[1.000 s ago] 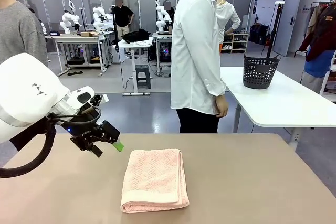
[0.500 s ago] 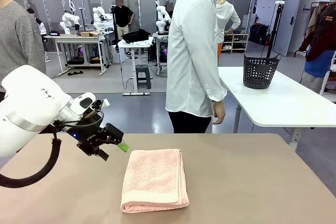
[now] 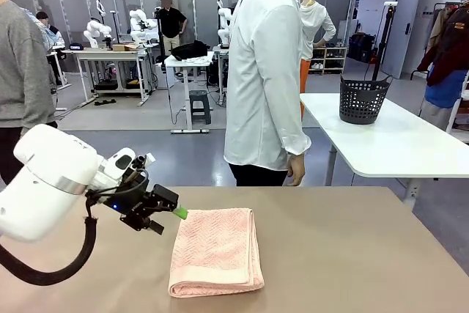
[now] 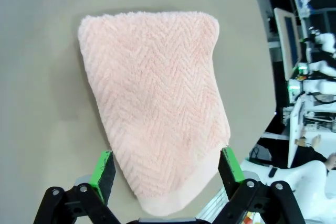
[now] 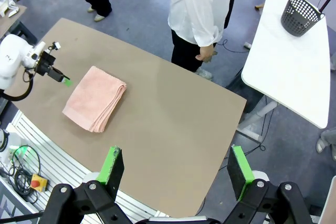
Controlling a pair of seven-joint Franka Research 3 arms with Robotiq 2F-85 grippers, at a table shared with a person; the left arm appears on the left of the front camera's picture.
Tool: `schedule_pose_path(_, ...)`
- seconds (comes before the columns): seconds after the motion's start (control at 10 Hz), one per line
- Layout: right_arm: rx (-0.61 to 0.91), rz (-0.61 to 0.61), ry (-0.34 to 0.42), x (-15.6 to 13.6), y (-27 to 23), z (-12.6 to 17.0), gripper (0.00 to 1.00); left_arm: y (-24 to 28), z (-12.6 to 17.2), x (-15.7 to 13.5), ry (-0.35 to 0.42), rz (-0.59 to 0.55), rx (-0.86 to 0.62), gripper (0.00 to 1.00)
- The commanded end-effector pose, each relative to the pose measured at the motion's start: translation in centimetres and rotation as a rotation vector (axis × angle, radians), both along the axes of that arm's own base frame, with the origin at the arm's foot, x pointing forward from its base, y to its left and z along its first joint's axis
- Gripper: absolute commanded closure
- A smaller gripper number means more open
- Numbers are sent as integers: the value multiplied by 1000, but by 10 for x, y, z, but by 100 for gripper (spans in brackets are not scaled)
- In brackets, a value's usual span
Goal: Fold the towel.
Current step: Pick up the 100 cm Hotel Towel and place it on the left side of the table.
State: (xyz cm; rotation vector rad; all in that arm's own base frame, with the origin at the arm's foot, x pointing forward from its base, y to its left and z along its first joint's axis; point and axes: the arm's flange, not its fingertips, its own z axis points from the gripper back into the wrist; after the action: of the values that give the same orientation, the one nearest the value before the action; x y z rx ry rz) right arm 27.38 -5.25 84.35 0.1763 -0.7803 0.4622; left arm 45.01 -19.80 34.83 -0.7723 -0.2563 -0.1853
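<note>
Salmon-pink terry cloth, one towel [image 3: 217, 251] with a herringbone weave, lies folded into a neat oblong on the beige worktop [image 3: 352, 254], a little left of the middle and toward the robot's edge. Its smooth plain band runs along the near end, and layered edges show down its right side in the front view. From high above in the right wrist view the same towel [image 5: 94, 105] sits alone on the beige surface, with nothing resting on it.

Two grippers are present. The left gripper [image 3: 165, 215], black with green pads, hangs at the towel's far left corner in the front view, one green pad tip just beside the cloth; contact cannot be judged. In the left wrist view its two fingers [image 4: 103, 169] stand spread wide to either side of the towel's [image 4: 157, 103] banded end, holding nothing. The right gripper [image 5: 176, 169] is up well above the worktop, its jaws likewise wide apart and empty, looking down on the whole surface.

Beyond the far edge stands one person in a white long-sleeved shirt [image 3: 267, 71] and dark trousers, turned sideways, one hand [image 3: 296, 174] hanging by the hip and well apart from the towel.

Farther right is a white table [image 3: 396, 144] carrying one black perforated plastic basket [image 3: 363, 99]; what it contains cannot be made out. At the left edge stands another person in a grey top [image 3: 22, 71].
</note>
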Motion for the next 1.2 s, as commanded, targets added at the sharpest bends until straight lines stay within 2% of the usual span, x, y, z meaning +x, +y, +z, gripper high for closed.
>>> schedule_pose_path(0.0,2,2,5,0,0,-1,0,-5,-28,16,-58,8,-38,0)
schedule_pose_path(0.3,2,2,5,0,0,-1,0,-4,-53,25,-53,9,-97,0)
schedule_pose_path(0.7,2,2,5,0,0,-1,0,-9,-86,28,3,-10,-175,0)
schedule_pose_path(1.0,2,2,5,0,0,-1,0,-14,-98,28,37,-35,-230,0)
schedule_pose_path(1.1,2,2,5,0,0,-1,0,-17,-102,30,48,-47,-262,8)
